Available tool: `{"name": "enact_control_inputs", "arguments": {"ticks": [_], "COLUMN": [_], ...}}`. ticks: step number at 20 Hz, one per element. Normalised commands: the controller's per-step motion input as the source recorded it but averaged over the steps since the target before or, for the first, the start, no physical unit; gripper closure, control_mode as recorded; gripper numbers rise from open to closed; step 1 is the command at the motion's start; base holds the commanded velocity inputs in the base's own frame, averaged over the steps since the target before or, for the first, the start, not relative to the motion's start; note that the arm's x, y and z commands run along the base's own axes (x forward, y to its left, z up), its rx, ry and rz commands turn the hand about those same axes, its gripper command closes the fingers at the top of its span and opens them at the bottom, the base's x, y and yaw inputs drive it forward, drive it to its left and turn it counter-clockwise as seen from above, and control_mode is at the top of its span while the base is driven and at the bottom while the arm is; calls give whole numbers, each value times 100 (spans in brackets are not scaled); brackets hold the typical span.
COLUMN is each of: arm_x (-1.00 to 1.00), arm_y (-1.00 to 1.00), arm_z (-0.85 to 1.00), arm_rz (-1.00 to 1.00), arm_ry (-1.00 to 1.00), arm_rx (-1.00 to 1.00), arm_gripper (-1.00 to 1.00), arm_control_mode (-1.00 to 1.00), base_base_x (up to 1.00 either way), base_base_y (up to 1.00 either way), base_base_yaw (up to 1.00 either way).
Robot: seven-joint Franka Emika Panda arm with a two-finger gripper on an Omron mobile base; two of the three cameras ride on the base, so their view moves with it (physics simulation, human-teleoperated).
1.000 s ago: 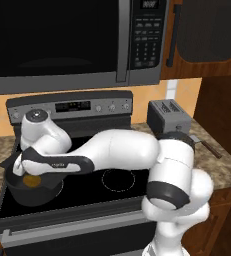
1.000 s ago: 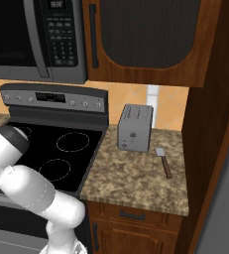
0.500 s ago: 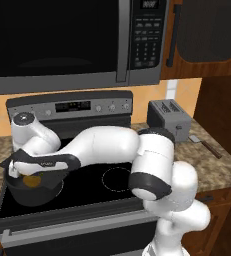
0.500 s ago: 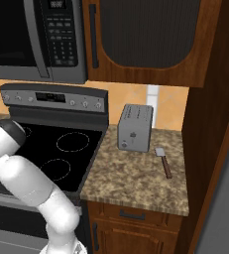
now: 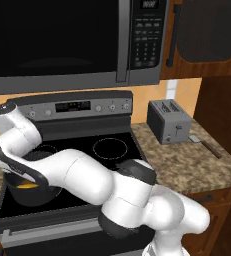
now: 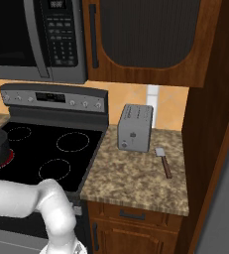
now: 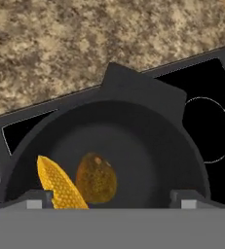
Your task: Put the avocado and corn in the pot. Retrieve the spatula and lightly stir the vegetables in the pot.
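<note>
The pot [image 7: 133, 141] sits on the stove's [image 5: 87, 150] front left burner, holding corn [image 7: 60, 187] beside avocado [image 7: 96, 178]. Above it, the gripper [image 7: 111, 197] has drawn back, fingers spread, empty. The spatula [image 6: 162, 159] stays by the toaster [image 6: 135, 128].

You see the pot [image 5: 29, 192] only partly in the left base view, the arm covering most of its rim. In the hand view the corn [image 7: 59, 185] and avocado [image 7: 96, 178] are cut off below, and the gripper's jaws are in sight.
</note>
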Motion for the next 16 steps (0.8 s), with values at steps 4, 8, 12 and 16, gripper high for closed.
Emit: {"name": "enact_control_inputs", "arguments": {"ticks": [4,8,12,16], "arm_x": [-84,-54,-7,0], "arm_y": [-70,-100,-100,-100], "arm_z": [62,18,0,0], "arm_rz": [0,-2,-6,-14], "arm_ry": [-19,-4,2,7], "arm_rx": [0,4,14,17], "arm_gripper": [-100,-100,-100,-100], "arm_control_mode": [-100,-100,-100,-100], "base_base_x": [0,0,0,0], "base_base_y": [0,0,0,0], "base_base_yaw": [0,0,0,0]}}
